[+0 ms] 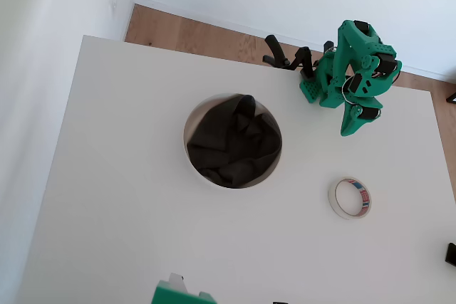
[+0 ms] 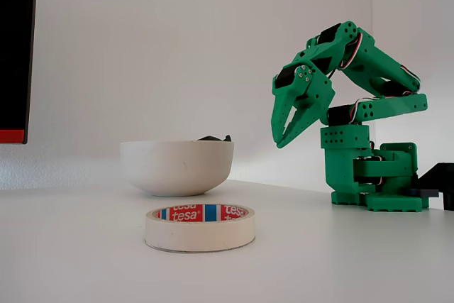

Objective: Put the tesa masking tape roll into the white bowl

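The tesa masking tape roll [image 1: 333, 201] [image 2: 200, 230], a cream ring with a red-and-blue core label, lies flat on the white table. It sits to the right of the white bowl [image 1: 187, 133] [image 2: 176, 168], apart from it. Black cloth [image 1: 235, 144] fills the bowl. My green gripper [image 1: 350, 128] [image 2: 282, 141] hangs above the table near the arm's base, tips pointing down. Its fingers are closed together with nothing between them. In the overhead view it is beyond the tape and well clear of both tape and bowl.
The arm's green base [image 2: 369, 182] stands at the table's far edge beside black clamps [image 1: 285, 57]. A dark panel [image 2: 14, 47] hangs at the left edge of the fixed view. White walls lie behind the table, and wooden floor [image 1: 214, 37] shows past its far edge.
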Controlling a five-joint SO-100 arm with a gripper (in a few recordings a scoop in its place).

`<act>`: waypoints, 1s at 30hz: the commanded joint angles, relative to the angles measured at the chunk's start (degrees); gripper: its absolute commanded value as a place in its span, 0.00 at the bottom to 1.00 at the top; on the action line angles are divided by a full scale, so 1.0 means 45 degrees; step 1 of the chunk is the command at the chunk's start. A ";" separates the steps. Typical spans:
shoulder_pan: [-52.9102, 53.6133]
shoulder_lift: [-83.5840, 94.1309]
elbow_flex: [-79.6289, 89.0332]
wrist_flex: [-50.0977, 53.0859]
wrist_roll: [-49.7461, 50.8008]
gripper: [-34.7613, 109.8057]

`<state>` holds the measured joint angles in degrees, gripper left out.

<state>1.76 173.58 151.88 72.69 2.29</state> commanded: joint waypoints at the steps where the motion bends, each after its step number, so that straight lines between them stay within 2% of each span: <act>1: 0.0234 -0.1074 -0.1895 -0.0332 -0.0020 0.18; 8: 0.0508 -0.5195 -0.3477 -0.1348 -0.0039 0.19; 11: 0.0430 -0.6621 -0.3516 -0.2109 -0.0098 0.34; 20: -0.0059 -0.9336 -0.3730 -0.3945 -0.0117 0.32; 30: -0.0645 -1.2480 -0.6016 -0.4199 0.0215 0.32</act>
<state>-0.09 117.07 129.90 54.40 2.46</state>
